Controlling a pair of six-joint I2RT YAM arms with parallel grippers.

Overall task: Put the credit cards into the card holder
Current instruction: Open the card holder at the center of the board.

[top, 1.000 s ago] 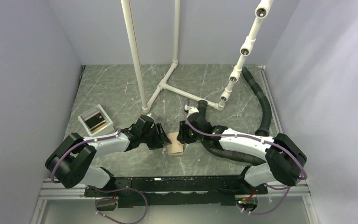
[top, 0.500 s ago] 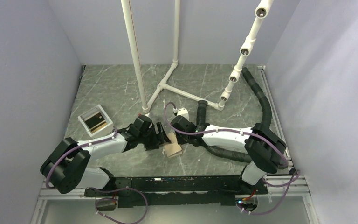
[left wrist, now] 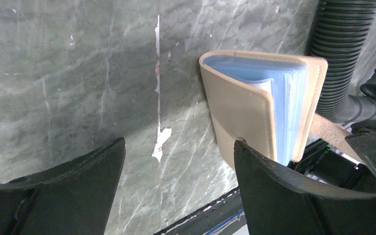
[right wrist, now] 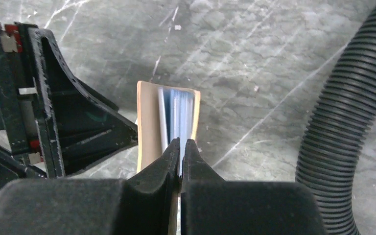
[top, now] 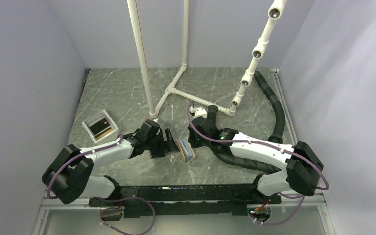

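The card holder (top: 186, 149) stood on edge, part open like a small book, in the middle of the worktop (top: 127, 93) toward its near edge, between the two arms. The right claw (right wrist: 181, 145) was closed tight on it, pinching what looked like the closing tab (left wrist: 330, 134) or a thin edge of the far cover. The left claw (left wrist: 178, 147) stood wide open and empty just beside the near cover; whether one finger brushed it could not be told. The credit cards (top: 101, 128) lay flat in a white tray (top: 85, 125) near the worktop's left edge, well apart from both claws. The holder appeared light and soft, its tan covers likely to bend and its bluish sleeves (left wrist: 284, 98) likely slick, so a hold on a cover edge or the spine would probably serve better than one on the sleeves, and it might topple if let go. The cards seemed thin, stiff and glossy, likely to slip and awkward to lift from flat; pinching across the long edges looked safest. The worktop was grey-green, marble-patterned and scuffed white in places. A black ribbed hose (right wrist: 352, 122) ran close on the right, a white pipe frame (top: 176, 90) stood toward the far edge, and plain pale walls (top: 29, 73) closed in three sides.
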